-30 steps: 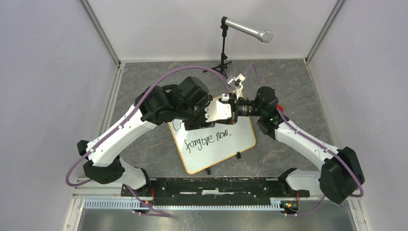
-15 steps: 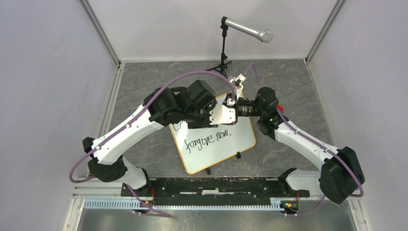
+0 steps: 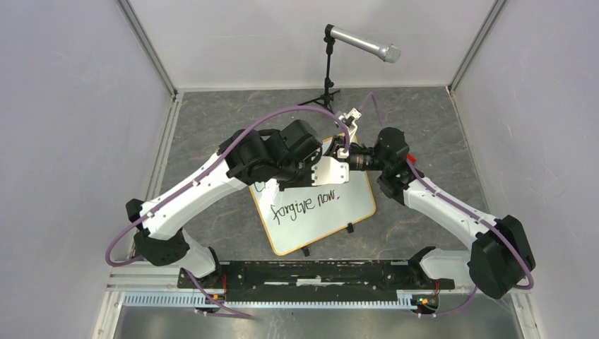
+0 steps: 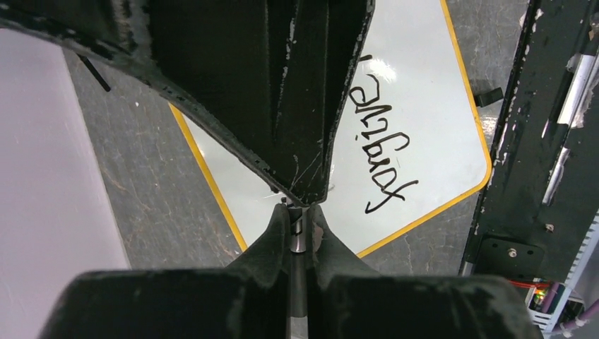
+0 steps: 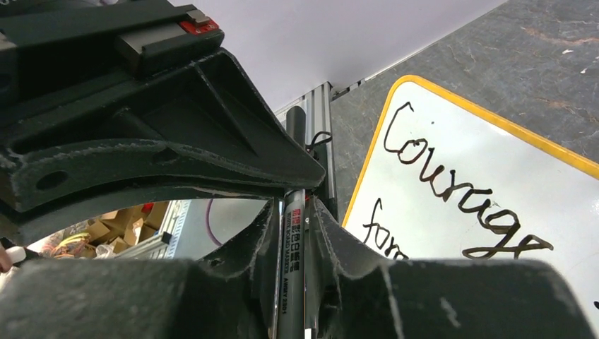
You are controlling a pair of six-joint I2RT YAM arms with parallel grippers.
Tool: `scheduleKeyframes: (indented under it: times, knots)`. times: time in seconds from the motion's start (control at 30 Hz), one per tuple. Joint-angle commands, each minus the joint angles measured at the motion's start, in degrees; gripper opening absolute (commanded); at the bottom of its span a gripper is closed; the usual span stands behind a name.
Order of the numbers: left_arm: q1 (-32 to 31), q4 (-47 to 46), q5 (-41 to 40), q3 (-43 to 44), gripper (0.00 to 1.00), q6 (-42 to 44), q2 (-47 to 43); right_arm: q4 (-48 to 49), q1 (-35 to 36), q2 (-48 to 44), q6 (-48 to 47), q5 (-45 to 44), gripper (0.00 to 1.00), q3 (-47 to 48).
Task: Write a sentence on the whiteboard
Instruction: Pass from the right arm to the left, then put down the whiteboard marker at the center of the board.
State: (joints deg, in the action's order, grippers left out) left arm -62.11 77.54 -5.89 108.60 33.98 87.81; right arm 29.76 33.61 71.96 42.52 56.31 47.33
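Observation:
The whiteboard (image 3: 332, 220), orange-rimmed, lies tilted on the grey table. The sentence (image 3: 305, 205) reads "forgive now." below; "Courage" (image 5: 459, 191) shows in the right wrist view, and the arms cover it from above. Both grippers meet over the board's far edge. My left gripper (image 3: 342, 161) is shut on the thin grey end of a marker (image 4: 299, 239). My right gripper (image 3: 352, 158) straddles the printed barrel of the marker (image 5: 292, 261), with narrow slits on either side of it. The board (image 4: 431, 127) lies under my left fingers (image 4: 279, 233).
A microphone (image 3: 362, 44) on a small black tripod (image 3: 328, 88) stands at the back of the table. A white part (image 3: 347, 118) of my right wrist is above the board's far edge. The black base rail (image 3: 304, 272) runs along the near edge. Grey walls close in both sides.
My left jaws have closed on the marker's end. My right jaws have loosened around the barrel. The board has not moved.

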Motion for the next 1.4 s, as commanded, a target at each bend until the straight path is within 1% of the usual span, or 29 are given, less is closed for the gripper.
scheduleKeyframes:
  times: [0.0, 0.1, 0.2, 0.23, 0.27, 0.3, 0.4, 0.53, 0.6, 0.7, 0.77, 0.83, 1.0, 1.13, 1.23, 1.37]
  knots:
    - [0.9, -1.0, 2.3, -0.4, 0.02, -1.0, -2.0, -0.7, -1.4, -0.4, -2.2, 1.5, 0.36, 3.1]
    - [3.9, -1.0, 5.4, 0.1, 0.02, -2.8, -2.7, -4.3, -3.7, -0.9, -4.8, 0.4, 0.60, 4.7]
    - [7.9, -1.3, 8.9, 1.0, 0.02, -5.2, -3.2, -8.2, -6.9, -1.4, -7.2, -0.8, 0.75, 6.3]
    - [9.7, -1.4, 9.7, 1.3, 0.02, -6.1, -3.1, -9.1, -8.1, -1.6, -7.8, -1.0, 0.82, 6.8]
    - [12.1, -1.5, 11.0, 1.7, 0.02, -7.4, -3.0, -9.6, -9.8, -1.8, -8.3, -1.1, 0.93, 7.3]
    - [14.9, -1.4, 12.5, 2.0, 0.02, -8.7, -2.8, -10.2, -11.6, -2.1, -8.6, -1.2, 0.98, 7.8]
    - [23.8, -3.0, 15.7, 1.9, 0.02, -12.4, -3.1, -12.4, -16.9, -2.7, -10.3, -1.8, 0.98, 9.0]
    - [37.1, -6.9, 18.3, 0.2, 0.02, -16.7, -4.5, -17.7, -24.4, -3.1, -15.8, -2.5, 0.98, 10.7]
    - [43.6, -8.1, 19.9, -1.0, 0.02, -18.8, -4.5, -22.6, -27.6, -3.5, -21.3, -4.1, 0.98, 11.5]
    - [53.9, -10.3, 23.1, -4.2, 0.02, -21.3, -4.6, -31.4, -31.6, -4.4, -32.2, -7.5, 0.98, 12.3]
    - [59.0, -11.7, 24.0, -7.1, 0.02, -21.7, -4.6, -35.4, -33.2, -5.0, -38.1, -9.1, 0.98, 11.7]
    - [63.8, -13.1, 25.0, -10.3, 0.02, -21.3, -4.8, -39.4, -36.8, -4.8, -43.6, -9.9, 0.98, 11.5]
    - [67.1, -18.9, 22.1, -22.5, 0.02, -19.6, -6.4, -47.0, -43.0, -3.5, -52.5, -10.7, 0.98, 11.0]
    - [68.0, -24.7, 21.9, -32.0, 0.03, -21.1, -7.2, -47.6, -47.1, -4.8, -57.3, -12.1, 0.98, 7.7]
    - [68.0, -29.9, 21.1, -38.5, 0.05, -21.9, -7.6, -47.5, -48.4, -6.5, -60.5, -13.9, 0.98, 4.9]
    - [68.0, -35.3, 19.0, -43.6, 0.04, -20.7, -5.2, -47.9, -48.8, -7.7, -62.7, -12.6, 0.98, 2.2]
